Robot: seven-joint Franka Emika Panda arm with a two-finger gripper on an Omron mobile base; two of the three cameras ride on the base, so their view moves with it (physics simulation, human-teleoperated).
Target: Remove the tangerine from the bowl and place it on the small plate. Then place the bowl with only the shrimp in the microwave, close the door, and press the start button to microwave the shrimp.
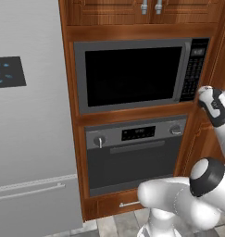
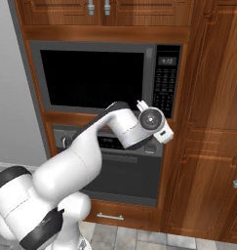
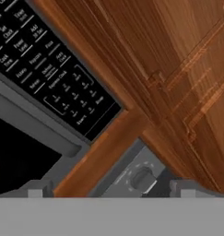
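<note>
Before the closed grey built-in microwave (image 2: 95,78) set in wooden cabinetry, the white arm's gripper (image 3: 109,192) hangs near the black keypad's (image 3: 49,69) lower corner, fingers apparently spread wide, holding nothing.

Microwave (image 1: 137,74) built into wood cabinet, door shut, keypad (image 3: 49,69) right.

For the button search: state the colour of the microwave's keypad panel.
Black with white lettering; the keypad panel shows best in the hand view, right of the microwave door.

Wood cabinets (image 2: 207,122), grey fridge (image 1: 30,139), tiled floor (image 2: 139,239).
</note>
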